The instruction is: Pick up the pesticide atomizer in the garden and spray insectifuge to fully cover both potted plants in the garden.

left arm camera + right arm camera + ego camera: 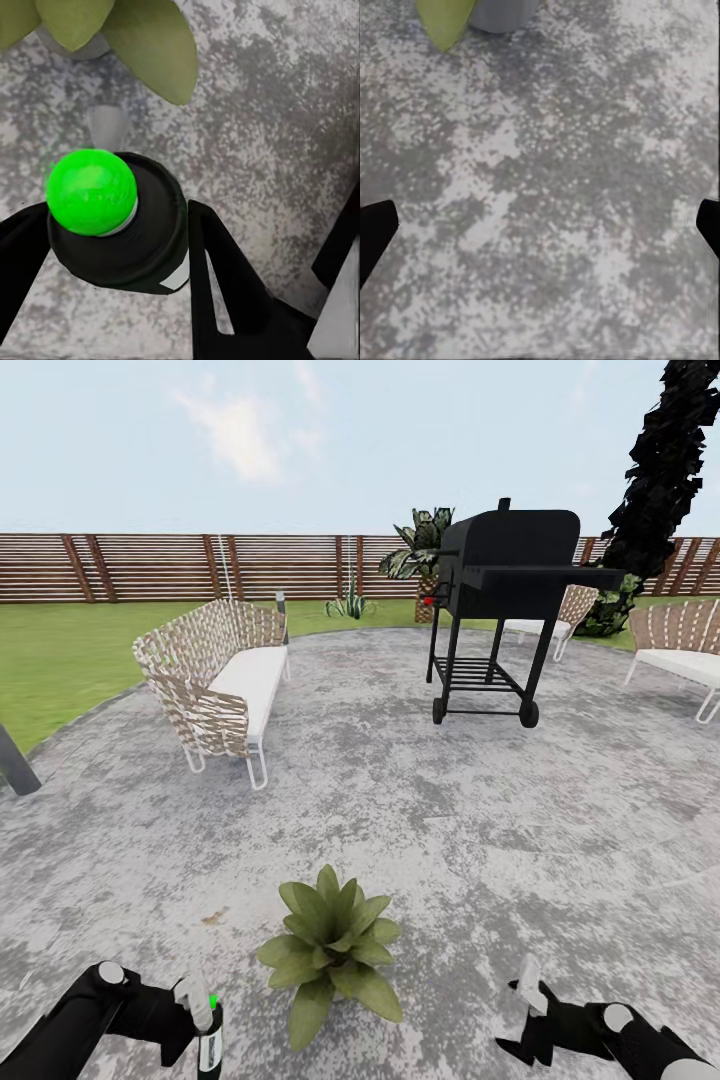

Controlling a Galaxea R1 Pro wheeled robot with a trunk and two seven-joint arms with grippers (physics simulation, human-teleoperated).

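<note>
Left arm comes in low from the near left corner of the head view, forearm angled toward the middle, its left pincer (200,1010) clamped on the pesticide atomizer (210,1045). The bottle stands roughly upright in the grip, green dot at its top, pale label marks on its side; its lower part is cut off by the frame edge. In the left wrist view the atomizer (116,225) is seen from above: green cap, dark round shoulder, black fingers (217,277) pressed against both sides.

Right arm enters from the near right corner, forearm pointing inward, right pincer (528,1000) held low over the paving. A white part of the wrist stands up clearly; the fingers are both black. In the right wrist view the dark fingertips (375,232) sit at opposite edges with bare paving between them: spread apart, nothing held.

One potted plant (330,950) sits on the grey paved patio (420,800), between the two pincers and just ahead of them, near the atomizer but not touching it. Its pot is hidden under the leaves in the head view; a grey pot edge (502,13) shows in the right wrist view, cropped.

Farther off: a woven sofa (225,680), a black grill (500,610), a slatted fence (180,565).
</note>
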